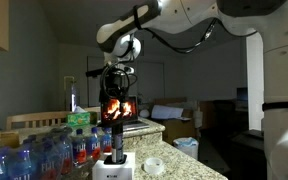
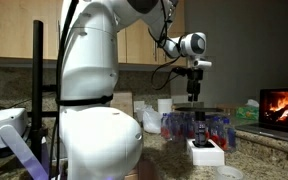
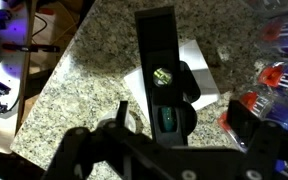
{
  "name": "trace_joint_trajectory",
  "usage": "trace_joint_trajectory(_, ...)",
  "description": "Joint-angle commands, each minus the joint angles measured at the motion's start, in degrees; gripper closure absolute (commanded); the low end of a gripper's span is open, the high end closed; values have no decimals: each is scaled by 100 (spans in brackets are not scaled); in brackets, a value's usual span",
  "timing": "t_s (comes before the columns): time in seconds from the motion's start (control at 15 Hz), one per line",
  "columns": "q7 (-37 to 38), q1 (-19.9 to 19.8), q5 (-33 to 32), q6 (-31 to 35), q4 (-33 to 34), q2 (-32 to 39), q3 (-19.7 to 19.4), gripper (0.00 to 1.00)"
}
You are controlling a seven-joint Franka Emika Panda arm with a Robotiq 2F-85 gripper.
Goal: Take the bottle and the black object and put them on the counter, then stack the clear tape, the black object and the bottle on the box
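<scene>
Got the box (image 1: 112, 169) sitting on the counter (image 1: 189, 165), black object (image 1: 112, 153) on top, bottle (image 1: 112, 137) upright on that. Then clear tape (image 1: 154, 163) flat on the counter just beside the box, water bottles (image 1: 34, 155) on the opposite side. Straight above the stack, gripper (image 2: 194, 98).

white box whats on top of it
A dark stack stands on the box: the bottle above the black object. The box top beneath them is only partly covered.

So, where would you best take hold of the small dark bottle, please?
I'd grip the bottle around its upper body, coming in from the side: it stands upright on the box with a flat black bar across its top, and the open gripper above it.
</scene>
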Motion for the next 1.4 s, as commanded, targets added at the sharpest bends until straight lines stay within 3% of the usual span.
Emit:
trace_joint_trajectory(0.0, -179, 98, 7, 116, -47, 51, -118, 0)
trace_joint_trajectory(1.33, -396, 125, -24, -31, -70, 193, -299, 0)
